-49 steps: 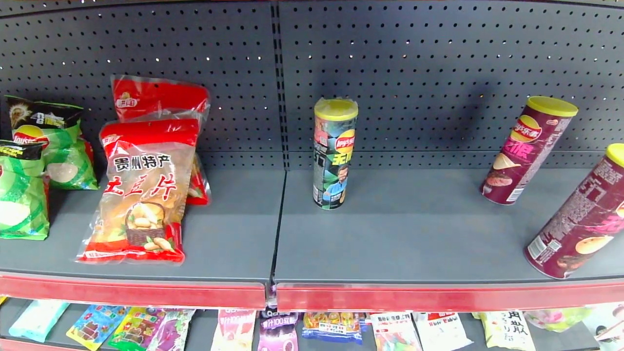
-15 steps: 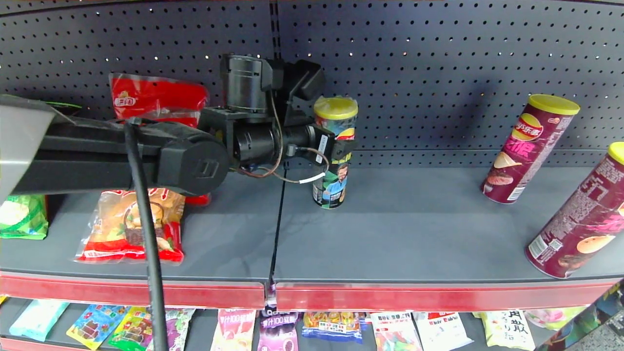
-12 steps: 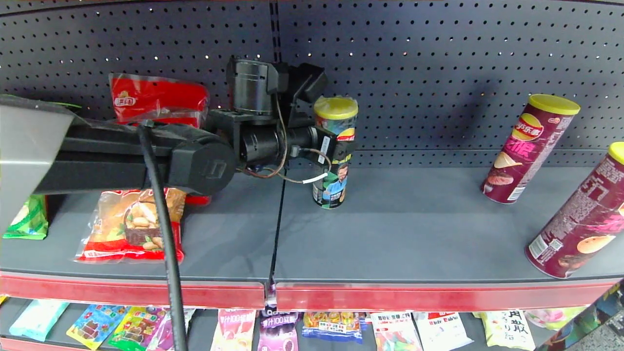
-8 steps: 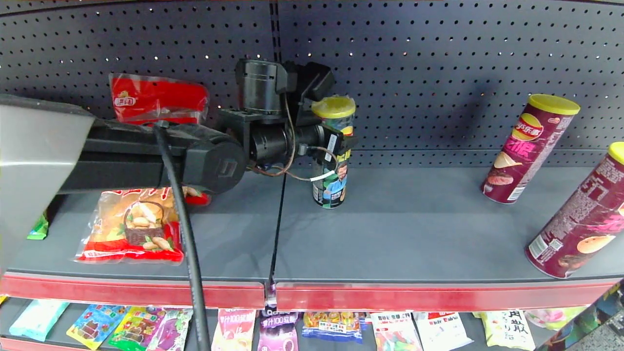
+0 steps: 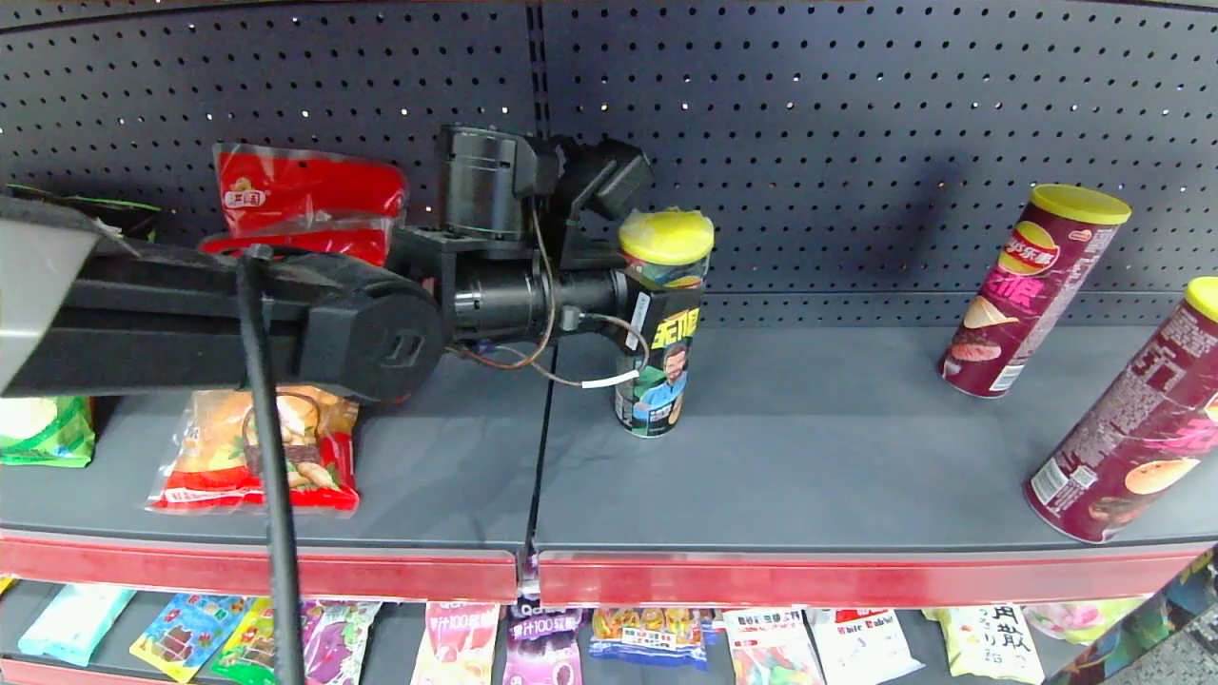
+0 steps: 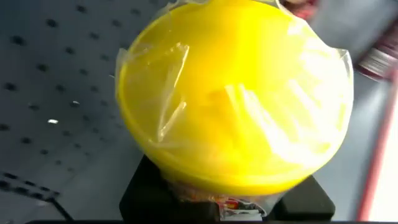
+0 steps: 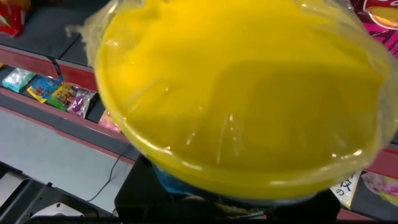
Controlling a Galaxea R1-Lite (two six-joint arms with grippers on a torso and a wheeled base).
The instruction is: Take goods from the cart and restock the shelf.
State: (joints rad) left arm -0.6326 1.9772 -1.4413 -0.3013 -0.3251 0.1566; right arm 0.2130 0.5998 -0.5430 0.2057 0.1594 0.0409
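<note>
We take the shelf first: a broad grey deck with a pegboard wall behind and a red lip along the front. Its widest bare stretch runs from the middle to the right, where the rear purple can stands by the wall and the front purple can close to the lip. The left half is crowded by the red snack bags, with the left arm reaching across above them. We judge the step to be shifting forward a can already on the shelf. The left pincer is clamped round the upper body of the green can, which is upright just right of the deck's seam. We cannot tell whether its base is on the deck or barely above it. The next move calls for bringing it forward towards the lip, easing the jaws off without tipping so tall and narrow a thing, then withdrawing clear of bags and lip. The right pincer grips a second can, out in front of the lip; the bare stretch should take it.
</note>
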